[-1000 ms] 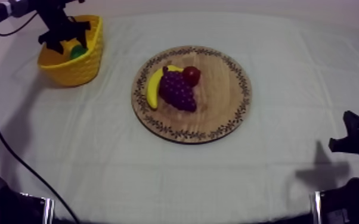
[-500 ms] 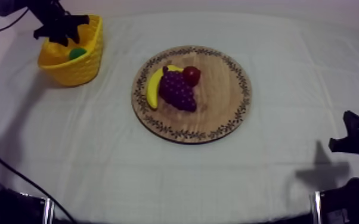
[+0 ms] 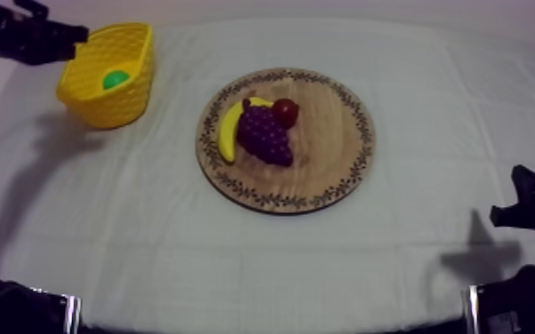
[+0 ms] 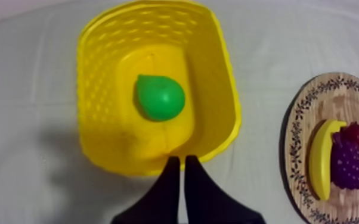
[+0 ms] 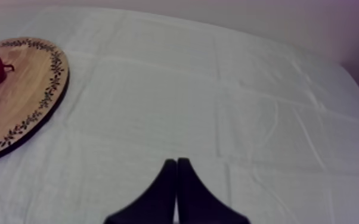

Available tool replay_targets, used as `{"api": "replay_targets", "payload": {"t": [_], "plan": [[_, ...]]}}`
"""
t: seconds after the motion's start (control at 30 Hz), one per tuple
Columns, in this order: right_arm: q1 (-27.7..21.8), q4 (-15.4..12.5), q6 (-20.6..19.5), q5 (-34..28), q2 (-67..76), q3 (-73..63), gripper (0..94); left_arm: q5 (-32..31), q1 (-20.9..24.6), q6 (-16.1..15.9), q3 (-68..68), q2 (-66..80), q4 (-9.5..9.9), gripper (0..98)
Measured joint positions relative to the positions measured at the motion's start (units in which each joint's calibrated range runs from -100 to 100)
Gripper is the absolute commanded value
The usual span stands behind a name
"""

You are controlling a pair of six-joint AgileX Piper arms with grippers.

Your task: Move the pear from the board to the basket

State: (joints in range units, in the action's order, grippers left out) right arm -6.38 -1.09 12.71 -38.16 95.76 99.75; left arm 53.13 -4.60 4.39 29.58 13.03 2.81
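Drawn back since a second ago, the left fingers (image 3: 58, 37) now sit at the upper left of the frame, clear of the basket (image 3: 111, 108). The pear (image 3: 115, 79) lies green on the basket's floor. From the wrist, those fingers are pressed into a narrow wedge, empty, just outside the rim. Mid-counter (image 3: 431, 98), the board (image 3: 329, 155) carries banana (image 3: 227, 133), grapes (image 3: 265, 135) and a small red fruit (image 3: 285, 112), all touching. The right fingers (image 5: 171, 170) are closed on nothing, low at the lower right.
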Motion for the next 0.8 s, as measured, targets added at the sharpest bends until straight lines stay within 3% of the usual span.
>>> {"api": "replay_targets", "payload": {"t": [0.47, 0.8], "plan": [[0.0, 0.0, 0.0, 0.03, 0.0, 0.0, 0.3, -1.95, 4.74, -2.27, 31.07, 42.45, -0.85, 0.0], [0.0, 0.0, 0.0, 0.03, 0.0, 0.0, 0.3, 0.04, 7.63, -3.56, 47.72, 70.91, -3.38, 0.0]]}}
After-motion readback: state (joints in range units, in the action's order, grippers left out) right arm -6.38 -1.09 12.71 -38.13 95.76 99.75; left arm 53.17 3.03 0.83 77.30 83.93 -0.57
